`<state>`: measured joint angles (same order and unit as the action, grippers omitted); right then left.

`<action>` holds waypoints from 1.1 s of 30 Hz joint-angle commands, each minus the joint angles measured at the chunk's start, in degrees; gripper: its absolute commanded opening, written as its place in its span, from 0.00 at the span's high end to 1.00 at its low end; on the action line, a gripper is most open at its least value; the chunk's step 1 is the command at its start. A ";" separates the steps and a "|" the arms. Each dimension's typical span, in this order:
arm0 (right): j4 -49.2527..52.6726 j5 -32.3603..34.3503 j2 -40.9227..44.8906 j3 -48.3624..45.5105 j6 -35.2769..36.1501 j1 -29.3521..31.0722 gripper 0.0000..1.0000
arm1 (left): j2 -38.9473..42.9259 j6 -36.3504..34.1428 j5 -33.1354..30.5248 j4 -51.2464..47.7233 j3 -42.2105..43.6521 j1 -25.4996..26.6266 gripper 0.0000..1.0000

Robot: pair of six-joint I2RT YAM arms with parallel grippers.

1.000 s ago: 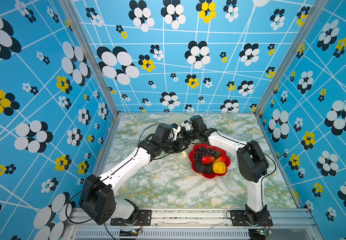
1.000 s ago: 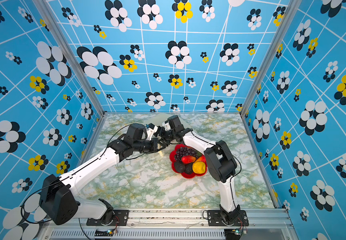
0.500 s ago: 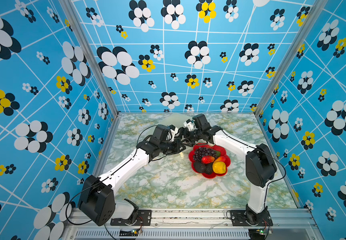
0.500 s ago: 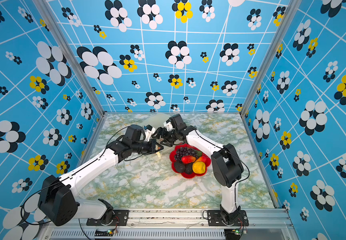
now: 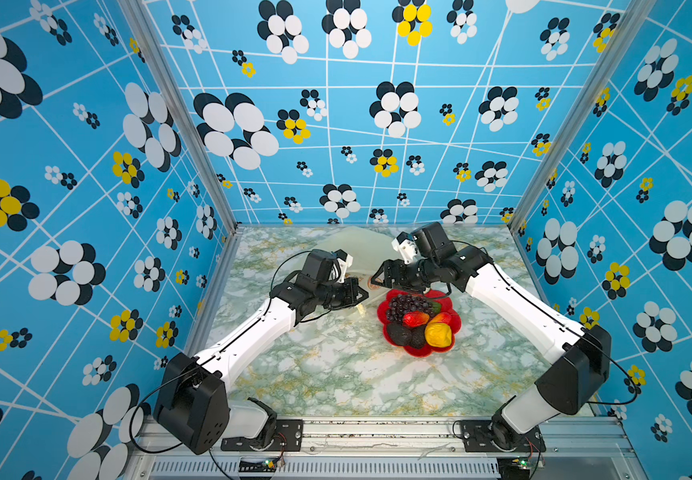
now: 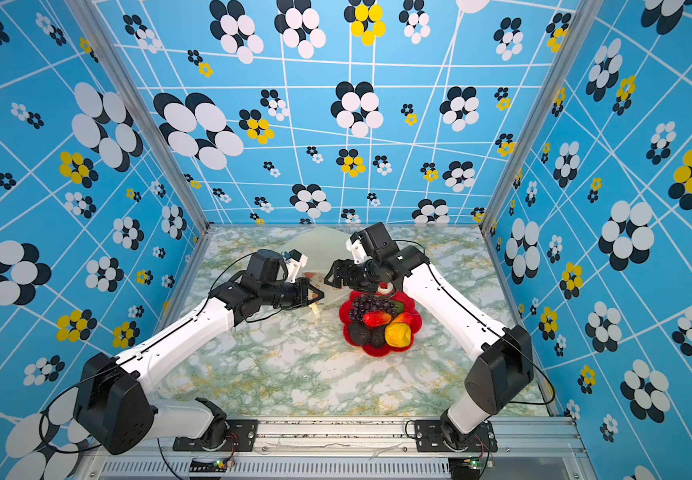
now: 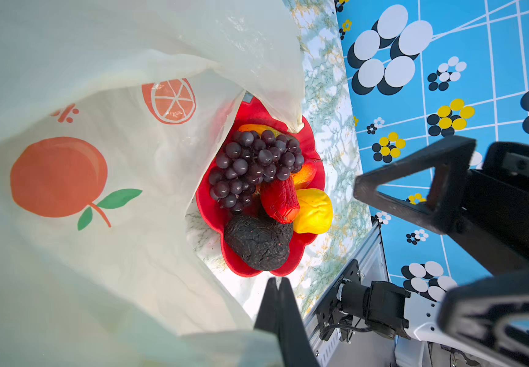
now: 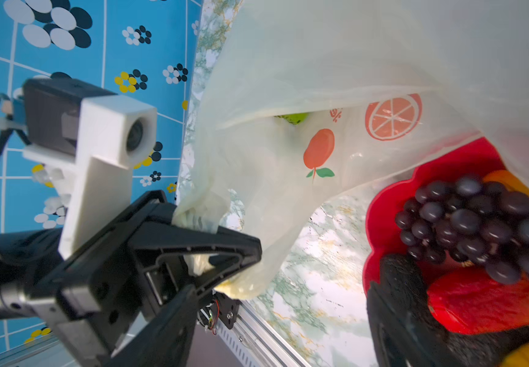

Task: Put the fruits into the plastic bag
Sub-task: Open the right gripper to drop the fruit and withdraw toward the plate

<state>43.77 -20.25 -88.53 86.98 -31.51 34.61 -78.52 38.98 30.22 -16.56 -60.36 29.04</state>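
The plastic bag [image 5: 356, 243] [image 6: 319, 245] lies at the back of the table, cream-white with orange prints [image 7: 60, 178]. My left gripper [image 5: 363, 296] [image 6: 318, 296] [image 7: 278, 282] is shut on the bag's bunched edge [image 8: 199, 216], holding its mouth up. A green fruit [image 8: 293, 118] shows inside the bag. The other fruits sit on the red plate [image 5: 419, 353] [image 7: 247, 111]: grape bunch [image 7: 253, 168] [image 5: 408, 305], red piece [image 7: 280, 200], yellow piece [image 7: 314, 211] [image 5: 437, 334], black bumpy piece [image 7: 258, 243]. My right gripper [image 5: 378, 276] [image 6: 329, 276] [image 8: 282, 333] hangs open and empty between bag mouth and plate.
Green-veined marble tabletop [image 5: 336, 374] in front of the plate. Blue flower-patterned walls [image 5: 86, 208] close in the back and both sides. An aluminium rail with both arm bases [image 5: 377, 432] runs along the front edge.
The right arm's elbow has swung outward to the right and lower, and its open gripper has shifted slightly towards the plate. The left gripper keeps its hold on the bag, nearly still.
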 commanded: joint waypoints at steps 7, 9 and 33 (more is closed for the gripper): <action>14.59 12.84 9.21 -6.10 5.79 -1.56 0.14 | -1.06 -1.50 0.97 -2.74 -1.91 -0.70 1.00; 16.26 14.18 10.52 -8.97 6.26 -2.71 0.13 | -1.09 -1.54 0.98 -3.12 -2.00 -0.71 1.00; 8.37 18.10 4.71 -28.81 10.36 -8.29 0.08 | 1.00 -1.42 0.57 -4.31 -1.00 -0.65 1.00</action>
<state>54.15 -3.27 -81.87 58.54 -22.37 26.92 -78.94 38.81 30.24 -19.33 -60.60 28.82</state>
